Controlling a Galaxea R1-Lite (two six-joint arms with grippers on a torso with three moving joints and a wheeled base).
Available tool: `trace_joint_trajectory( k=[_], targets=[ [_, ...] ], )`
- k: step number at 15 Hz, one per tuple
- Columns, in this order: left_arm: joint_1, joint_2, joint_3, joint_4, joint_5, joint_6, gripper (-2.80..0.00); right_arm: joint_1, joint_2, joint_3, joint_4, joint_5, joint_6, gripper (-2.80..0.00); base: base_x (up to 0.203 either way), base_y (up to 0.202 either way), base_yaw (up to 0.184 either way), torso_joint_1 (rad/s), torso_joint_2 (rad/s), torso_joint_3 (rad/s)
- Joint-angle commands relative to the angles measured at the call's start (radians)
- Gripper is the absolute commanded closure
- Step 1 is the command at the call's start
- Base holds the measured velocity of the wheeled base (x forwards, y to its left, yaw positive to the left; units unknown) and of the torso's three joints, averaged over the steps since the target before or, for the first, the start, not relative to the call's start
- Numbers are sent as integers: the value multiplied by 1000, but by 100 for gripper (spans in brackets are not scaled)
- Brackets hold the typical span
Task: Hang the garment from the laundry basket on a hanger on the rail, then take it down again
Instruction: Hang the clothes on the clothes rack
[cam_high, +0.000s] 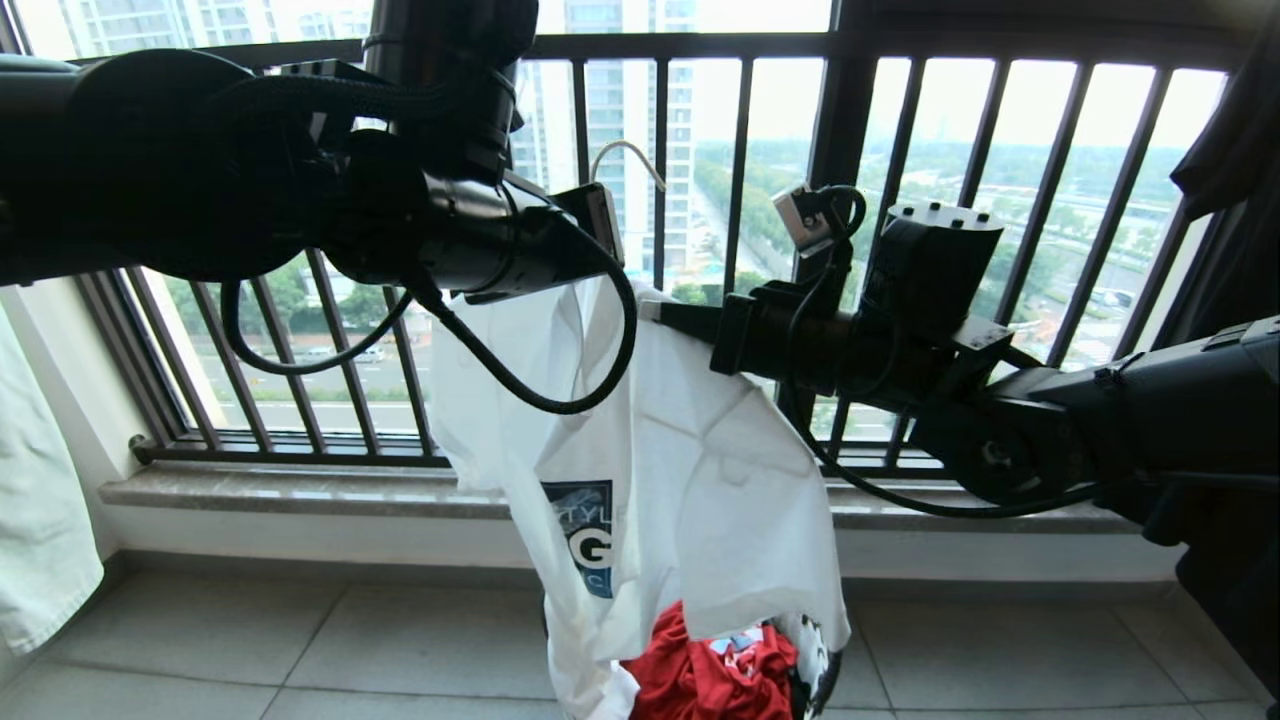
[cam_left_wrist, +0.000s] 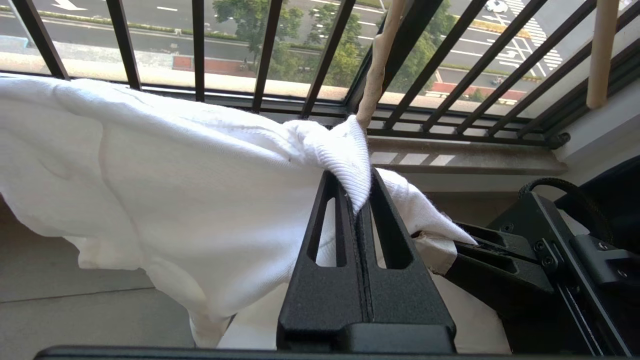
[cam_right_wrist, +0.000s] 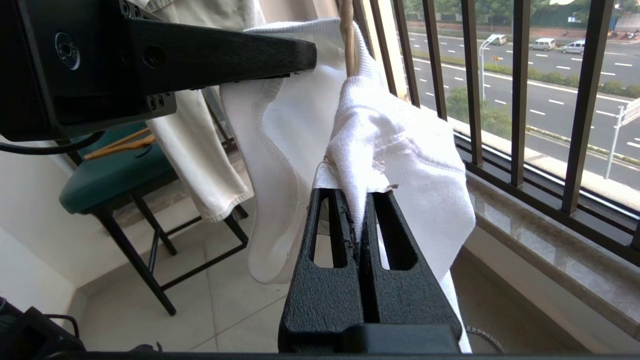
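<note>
Both grippers, left gripper (cam_left_wrist: 359, 200) and right gripper (cam_right_wrist: 361, 200), pinch the white T-shirt (cam_high: 650, 470) collar, hanger (cam_high: 628, 155) hook rising between them.

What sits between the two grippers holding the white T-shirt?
In the head view, bunched white T-shirt fabric and the thin cream-white wire hanger's hook lie between left gripper and right gripper.

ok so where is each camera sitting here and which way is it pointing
Head view: high on the robot, facing forward and down at the window railing; both arms reach in, holding the white T-shirt above the basket's red garment.
Left wrist view: behind the left gripper, shut on the T-shirt's ribbed collar, facing the railing and street; the right gripper shows beside it.
Right wrist view: behind the right gripper, shut on T-shirt fabric, facing along the railing toward a chair; the left gripper juts in.
Shared: every view shows the T-shirt and the hanger.
</note>
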Motion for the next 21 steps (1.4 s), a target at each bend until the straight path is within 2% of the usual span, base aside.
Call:
trace_joint_trajectory(
  k=[1,2,3,4,9,14,15,18,20,21],
  targets=[
    [1,-3,2,2,2,-2,0,0,8,0,-6,3,2,0,0,0,0,0,0,0],
    [1,-3,3,2,3,0,0,0,8,0,-6,3,2,0,0,0,0,0,0,0],
    [1,-5,4,2,3,1,-216,0,8,0,-7,3,2,0,0,0,0,0,0,0],
    [1,-6,5,2,3,1,-280,0,7,0,-7,3,2,0,0,0,0,0,0,0],
    [4,-23,13,14,8,5,-280,0,7,0,-7,3,-1,0,0,0,0,0,0,0],
    [21,-123,104,55,9,3,-280,0,5,-2,-7,1,-1,0,0,0,0,0,0,0],
    [35,-149,126,55,9,4,-7,0,5,-2,-7,1,-1,0,0,0,0,0,0,0],
    [98,-201,148,59,8,19,0,0,5,-4,-6,1,-1,0,0,0,0,0,0,0],
    [185,-212,146,62,-8,86,0,0,5,-3,-2,1,-1,0,0,0,0,0,0,0],
    [246,-215,142,63,-62,138,0,-1,4,-3,-1,1,0,0,0,0,0,0,0,0]
  ],
)
